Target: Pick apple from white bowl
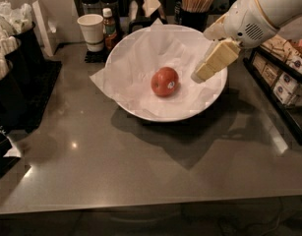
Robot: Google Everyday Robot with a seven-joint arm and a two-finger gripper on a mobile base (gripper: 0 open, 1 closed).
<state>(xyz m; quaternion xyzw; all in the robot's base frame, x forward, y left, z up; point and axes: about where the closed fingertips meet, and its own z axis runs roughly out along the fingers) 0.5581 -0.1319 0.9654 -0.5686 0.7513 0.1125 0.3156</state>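
One pincer (199, 75) for you to watch: it hangs over the right inner side of the white bowl (165, 117), and you cannot tell how wide it stands. Just left of it, untouched, the apple (165, 81) lies mid-bowl on crinkled paper (135, 68); the bowl sits on the grey surface (140, 166)

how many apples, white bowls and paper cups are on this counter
apple: 1
white bowl: 1
paper cup: 1
total: 3
The pincer hangs over the bowl's right side, right of the apple and not touching it.
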